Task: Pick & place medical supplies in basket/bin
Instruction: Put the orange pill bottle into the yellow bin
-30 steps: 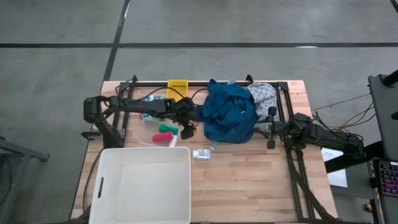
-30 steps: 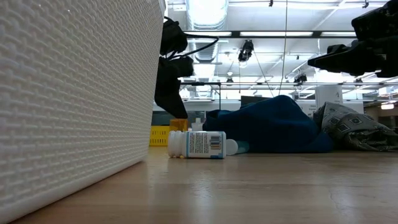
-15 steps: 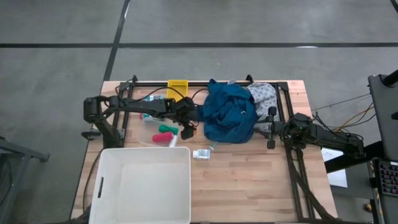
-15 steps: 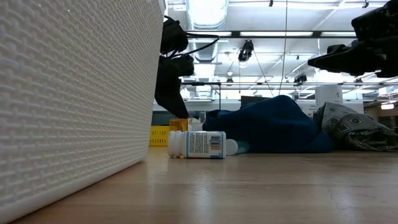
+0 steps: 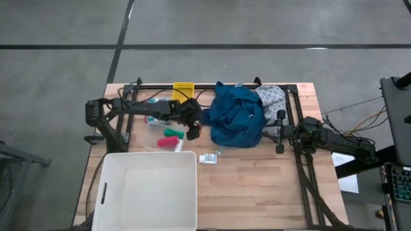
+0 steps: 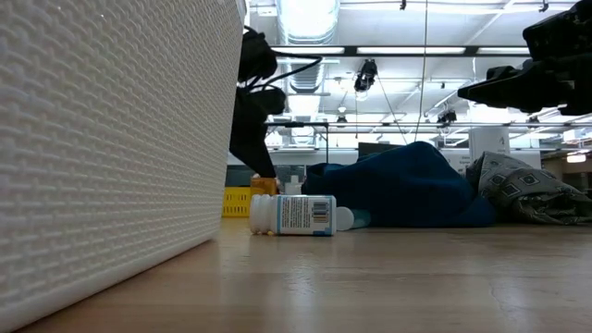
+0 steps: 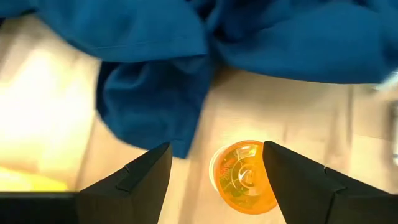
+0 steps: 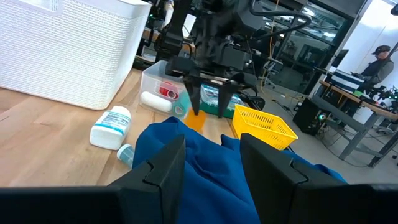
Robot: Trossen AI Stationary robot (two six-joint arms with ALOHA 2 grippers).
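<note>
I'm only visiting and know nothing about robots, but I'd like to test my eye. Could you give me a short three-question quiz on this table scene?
1. True or false: the white tub already holds the blue garment.
2. What sits between the left gripper's open fingers? A) the orange bottle B) the yellow basket C) the grey speckled cloth
3. Fill in: the white labelled bottle lies on its ____ on the table.

Key: 1 false, the garment lies heaped on the table. 2 A, the fingers are either side of it, not yet closed. 3 side.
</note>
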